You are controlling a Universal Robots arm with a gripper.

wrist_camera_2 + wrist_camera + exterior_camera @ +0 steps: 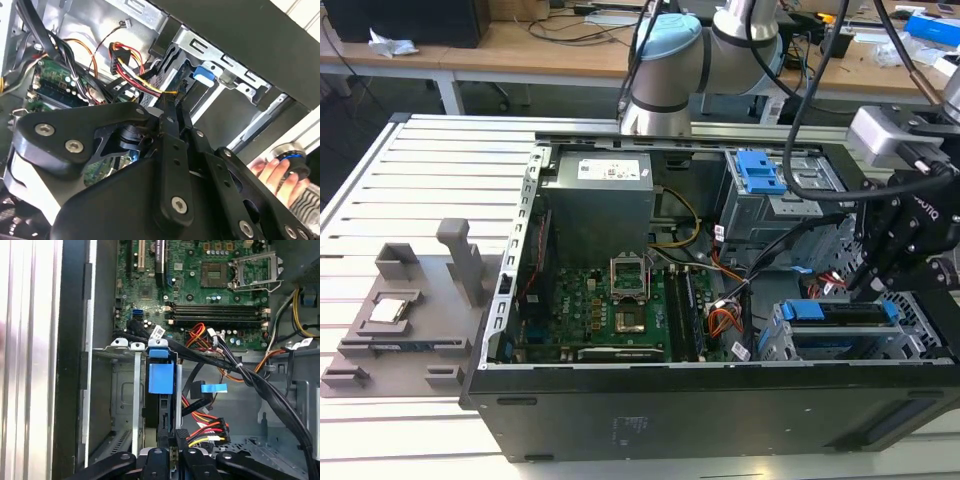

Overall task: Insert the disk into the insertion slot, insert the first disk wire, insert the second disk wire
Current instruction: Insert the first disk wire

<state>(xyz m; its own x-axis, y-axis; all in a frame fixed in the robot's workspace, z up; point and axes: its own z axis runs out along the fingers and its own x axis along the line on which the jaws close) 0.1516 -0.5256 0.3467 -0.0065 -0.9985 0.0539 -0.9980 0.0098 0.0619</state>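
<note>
Grey perforated sheet metal forms the insertion slot [815, 345], a boxy cage inside the open black computer case [670, 425], which lies on the pale slatted surface [440, 180]. The disk [840, 312] already sits inside that cage, framed by its bright blue plastic carrier. In the first wrist view the carrier's smooth blue tab [161, 377] stands at the cage's open end. The first step therefore looks done, and I judge the work to be at one of the wire steps.

The claw [170, 445] hangs just at the cage's wire end. Its slim black fingers [170, 130] are drawn close together, apparently clamped on the small black power plug [182, 432] of a disk wire [207, 432]. That wire is a flexible bundle of red, yellow and black strands trailing away from the cage. I cannot tell whether the plug is seated in the disk. In my judgement, seating it calls for squaring the flat plug to the disk's narrow port and pressing straight in, with the loose black cables [250, 385] beside the cage kept clear.

The green motherboard [210, 300], studded with sockets, lies beside the cage. A person's hand [272, 175] is outside the case, well apart from the cage.
</note>
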